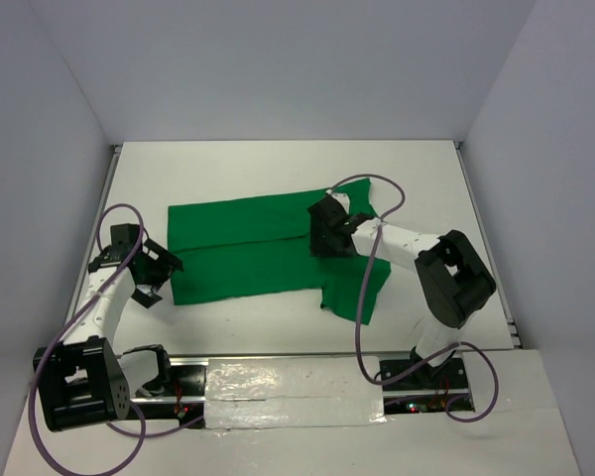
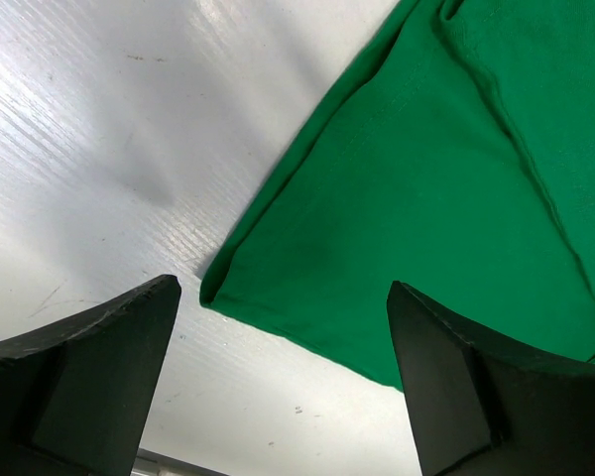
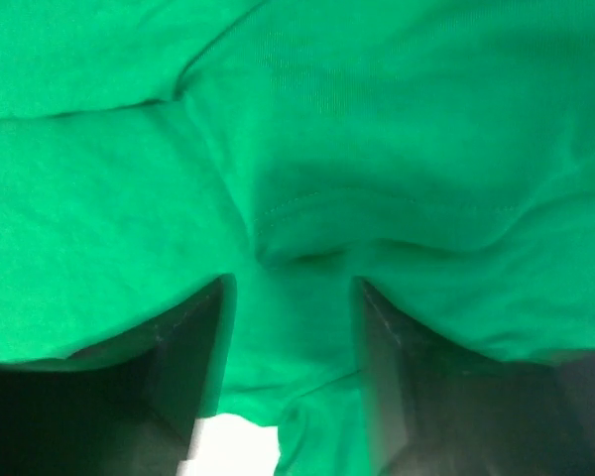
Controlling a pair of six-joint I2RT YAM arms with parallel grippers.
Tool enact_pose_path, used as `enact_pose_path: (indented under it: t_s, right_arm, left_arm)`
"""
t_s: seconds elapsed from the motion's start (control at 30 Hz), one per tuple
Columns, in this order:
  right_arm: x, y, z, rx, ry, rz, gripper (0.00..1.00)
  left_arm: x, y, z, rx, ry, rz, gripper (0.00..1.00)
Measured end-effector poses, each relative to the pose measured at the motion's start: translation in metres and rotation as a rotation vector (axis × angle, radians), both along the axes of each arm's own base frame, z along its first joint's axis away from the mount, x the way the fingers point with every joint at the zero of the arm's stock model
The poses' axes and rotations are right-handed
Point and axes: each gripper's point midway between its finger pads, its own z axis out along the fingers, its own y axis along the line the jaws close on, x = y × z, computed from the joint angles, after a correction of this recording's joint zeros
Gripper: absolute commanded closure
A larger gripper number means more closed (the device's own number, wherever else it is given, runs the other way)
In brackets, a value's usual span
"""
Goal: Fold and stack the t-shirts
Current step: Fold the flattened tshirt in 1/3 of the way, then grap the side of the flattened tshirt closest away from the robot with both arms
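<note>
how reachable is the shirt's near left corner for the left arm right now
Probably well within reach: the left tool hangs open right at that corner of the shirt, with only bare table beside it and nothing in the way.

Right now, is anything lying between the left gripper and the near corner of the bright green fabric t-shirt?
Nothing visible does. The open left gripper hangs just above the corner of the plain bright green fabric t-shirt. Its two fingers stand either side of that corner, and only the white table shows beside the cloth.
</note>
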Motion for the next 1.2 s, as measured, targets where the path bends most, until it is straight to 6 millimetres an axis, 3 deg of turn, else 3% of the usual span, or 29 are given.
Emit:
enact_pose_path:
  t_s: [0.13, 0.27, 0.37, 0.4, 0.5, 0.63, 0.77, 0.87, 0.93, 0.97, 1.03, 1.07, 1.2]
  right_arm:
    - [-0.006, -0.005, 0.007, -0.009, 0.005, -0.001, 0.18]
    - [-0.012, -0.018, 0.057, 0.058, -0.093, -0.023, 0.22]
    - [-0.024, -0.042, 0.097, 0.152, -0.193, -0.077, 0.22]
    - [-0.030, -0.049, 0.101, 0.175, -0.208, -0.094, 0.22]
    - [-0.055, -0.076, 0.087, 0.211, -0.190, -0.156, 0.20]
    - [-0.105, -0.098, 0.029, 0.211, -0.028, -0.217, 0.20]
    - [-0.139, -0.115, -0.005, 0.248, 0.074, -0.306, 0.20]
    - [-0.152, -0.120, -0.018, 0.279, 0.108, -0.357, 0.20]
    - [-0.155, -0.119, -0.019, 0.297, 0.122, -0.375, 0.20]
    - [-0.155, -0.117, -0.019, 0.308, 0.125, -0.382, 0.21]
    - [-0.155, -0.115, -0.020, 0.328, 0.131, -0.395, 0.23]
    - [-0.156, -0.113, -0.022, 0.342, 0.137, -0.402, 0.24]
    - [-0.156, -0.106, -0.020, 0.409, 0.131, -0.419, 0.29]
  left_arm:
    - [-0.001, -0.001, 0.000, -0.003, 0.003, 0.004, 0.01]
    - [-0.006, -0.002, -0.002, -0.018, 0.010, 0.048, 0.02]
    - [-0.018, -0.004, -0.005, -0.021, 0.028, 0.096, 0.05]
    - [-0.022, -0.004, -0.006, -0.017, 0.034, 0.107, 0.07]
    - [-0.030, -0.005, -0.008, -0.017, 0.055, 0.150, 0.11]
    - [-0.033, -0.010, -0.019, -0.039, 0.074, 0.151, 0.16]
    - [-0.041, -0.019, -0.035, -0.078, 0.125, 0.130, 0.19]
    - [-0.042, -0.023, -0.040, -0.091, 0.127, 0.125, 0.35]
    - [-0.039, -0.024, -0.041, -0.101, 0.113, 0.127, 0.54]
    - [-0.037, -0.024, -0.042, -0.103, 0.104, 0.126, 0.70]
    - [-0.034, -0.024, -0.045, -0.110, 0.102, 0.136, 0.86]
    - [-0.033, -0.025, -0.047, -0.115, 0.106, 0.133, 0.98]
    - [-0.021, -0.028, -0.046, -0.136, 0.082, 0.124, 1.00]
